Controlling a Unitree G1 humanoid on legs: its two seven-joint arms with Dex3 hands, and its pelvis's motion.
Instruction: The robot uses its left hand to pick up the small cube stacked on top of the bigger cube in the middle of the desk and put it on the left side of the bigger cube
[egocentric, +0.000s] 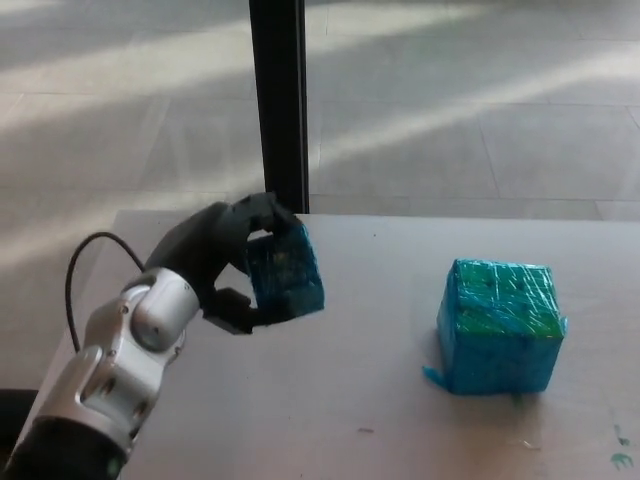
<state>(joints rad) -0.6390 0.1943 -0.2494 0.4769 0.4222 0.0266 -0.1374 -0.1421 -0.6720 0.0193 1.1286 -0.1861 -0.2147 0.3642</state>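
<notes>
Black fingers of the left hand (228, 262) are clamped round the small blue-green taped cube (286, 272), over the grey table (330, 400) toward its left edge; whether the cube touches the surface is hard to judge. Well apart, nearer the right edge, sits the bigger blue-green taped cube (499, 326). Beyond the far edge rises a black post (279, 100).

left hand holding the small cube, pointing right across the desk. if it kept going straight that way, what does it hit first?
Likely the bigger cube. The left hand, shut on the small cube, faces right, with only bare desk between them. Depth is unclear, so it might pass just behind.
</notes>
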